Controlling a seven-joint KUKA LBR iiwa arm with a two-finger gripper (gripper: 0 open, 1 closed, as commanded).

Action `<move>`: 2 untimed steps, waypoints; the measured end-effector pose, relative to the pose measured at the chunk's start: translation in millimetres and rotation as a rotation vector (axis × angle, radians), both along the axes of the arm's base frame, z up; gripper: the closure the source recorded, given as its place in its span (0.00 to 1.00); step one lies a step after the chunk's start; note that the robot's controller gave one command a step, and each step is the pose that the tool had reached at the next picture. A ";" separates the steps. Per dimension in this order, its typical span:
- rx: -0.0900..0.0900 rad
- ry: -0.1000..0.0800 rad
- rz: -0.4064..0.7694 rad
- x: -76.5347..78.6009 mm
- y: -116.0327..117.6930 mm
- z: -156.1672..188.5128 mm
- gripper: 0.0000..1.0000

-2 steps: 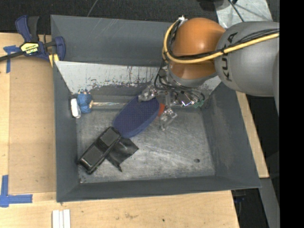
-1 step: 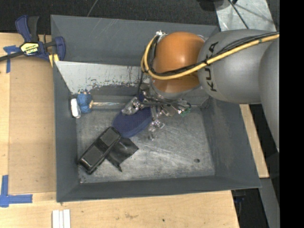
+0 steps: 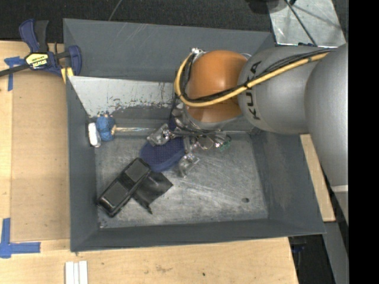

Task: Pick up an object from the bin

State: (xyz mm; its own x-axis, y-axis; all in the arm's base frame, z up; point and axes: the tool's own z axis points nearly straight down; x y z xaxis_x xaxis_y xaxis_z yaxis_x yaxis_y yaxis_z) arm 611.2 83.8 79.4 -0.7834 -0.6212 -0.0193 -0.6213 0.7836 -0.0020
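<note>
My gripper hangs low in the middle of the bin, under the orange cover, and is open. One metal finger stands at the upper left edge of a dark blue rounded soft thing. The other finger stands at that thing's right side, so the blue thing lies partly between the two. Just below and to the left lies a black angular boxy thing, touching the blue one's lower edge.
A blue-and-white tool with a thin metal shaft lies near the bin's back left wall. The arm and its orange cover hide the bin's back right part. Bare floor shows at the front right.
</note>
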 end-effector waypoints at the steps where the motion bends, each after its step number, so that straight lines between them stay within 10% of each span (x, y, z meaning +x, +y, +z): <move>1: 0.007 -0.019 0.001 4.5 3.4 6.4 1.00; 2: -0.010 0.003 0.161 0.2 -9.3 147.3 1.00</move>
